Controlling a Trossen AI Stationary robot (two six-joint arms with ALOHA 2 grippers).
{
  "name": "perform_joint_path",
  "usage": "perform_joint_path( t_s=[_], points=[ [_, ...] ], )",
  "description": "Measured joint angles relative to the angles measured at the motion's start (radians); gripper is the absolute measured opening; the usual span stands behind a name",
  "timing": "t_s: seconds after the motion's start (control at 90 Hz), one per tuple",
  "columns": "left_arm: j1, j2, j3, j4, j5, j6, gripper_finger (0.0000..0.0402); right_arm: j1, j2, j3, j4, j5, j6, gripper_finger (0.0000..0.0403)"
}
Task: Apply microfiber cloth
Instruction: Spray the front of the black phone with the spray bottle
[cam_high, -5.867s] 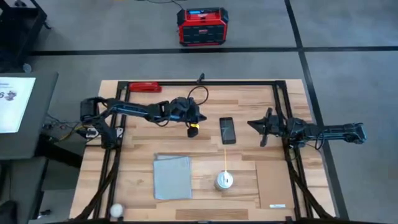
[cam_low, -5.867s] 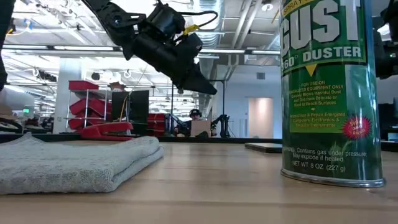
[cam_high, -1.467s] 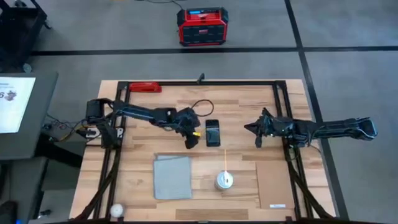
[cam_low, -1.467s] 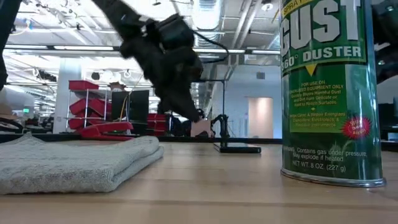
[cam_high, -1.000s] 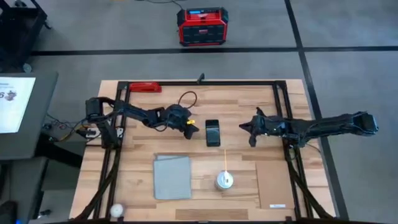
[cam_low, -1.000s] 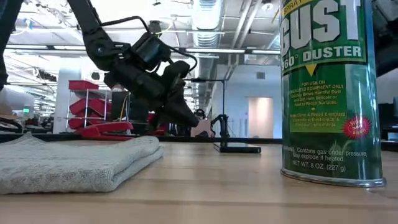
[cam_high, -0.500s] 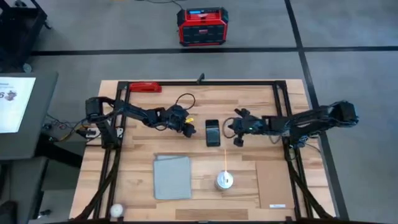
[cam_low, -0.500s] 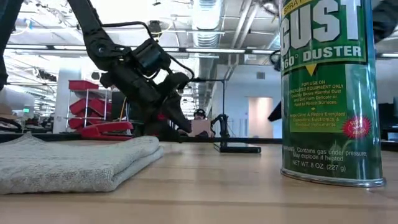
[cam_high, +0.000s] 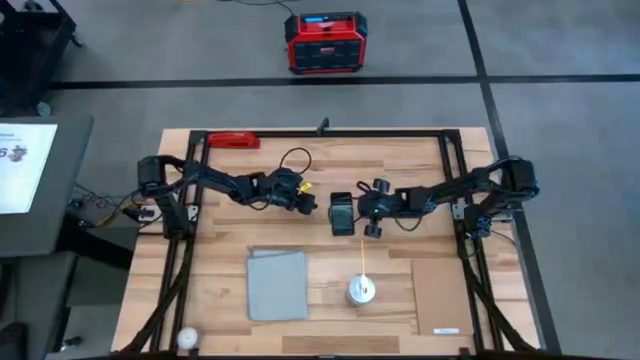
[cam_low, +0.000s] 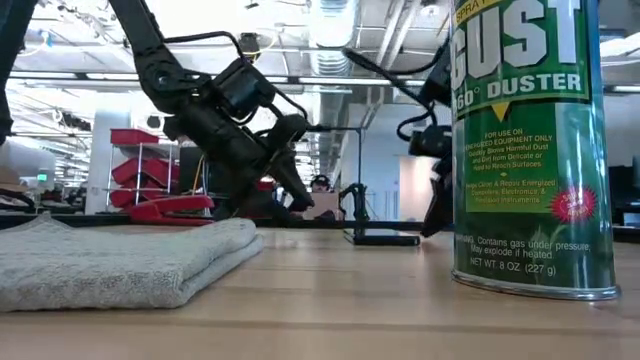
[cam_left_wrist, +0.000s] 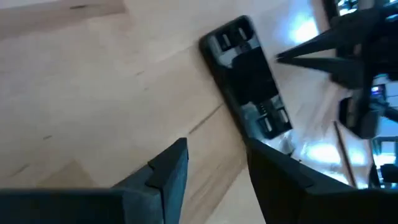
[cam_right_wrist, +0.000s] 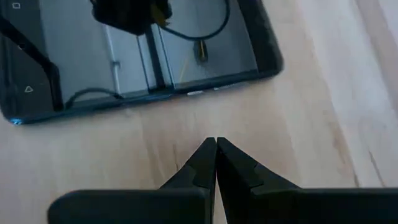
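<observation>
The microfiber cloth (cam_high: 277, 284) lies folded flat on the near left part of the wooden table (cam_high: 420, 170), well apart from both arms and held by neither, so applying it looks not yet begun. It is a soft, nubby, pale grey-blue square with rounded folded edges. The phone (cam_high: 342, 213), a glossy black slab, lies mid-table between the grippers. The left gripper (cam_high: 308, 206) hangs just beside it, fingers parted and empty. The right gripper (cam_high: 366, 215) sits at its other edge, fingers pressed together, holding nothing. A green duster can (cam_high: 360, 290) stands near.
</observation>
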Motion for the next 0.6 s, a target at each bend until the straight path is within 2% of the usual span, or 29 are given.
perform_joint_path(
  t_s=[0.133,0.378,0.456,0.6],
  points=[
    [-0.009,0.051,0.001,0.020,0.003,-0.038,0.0144,0.000,0.014,0.016,-0.001,0.000,-0.012,0.0000],
    [-0.020,0.204,0.027,0.236,0.101,-0.136,0.0144,0.001,0.000,0.018,-0.006,-0.001,-0.017,0.0000],
    [-0.022,0.219,0.052,0.237,0.125,-0.140,0.0144,0.001,0.000,0.018,-0.005,-0.002,-0.017,0.0000],
    [-0.023,0.202,0.072,0.134,0.169,-0.103,0.0144,0.001,0.000,0.018,-0.017,-0.002,-0.013,0.0000]
  ],
)
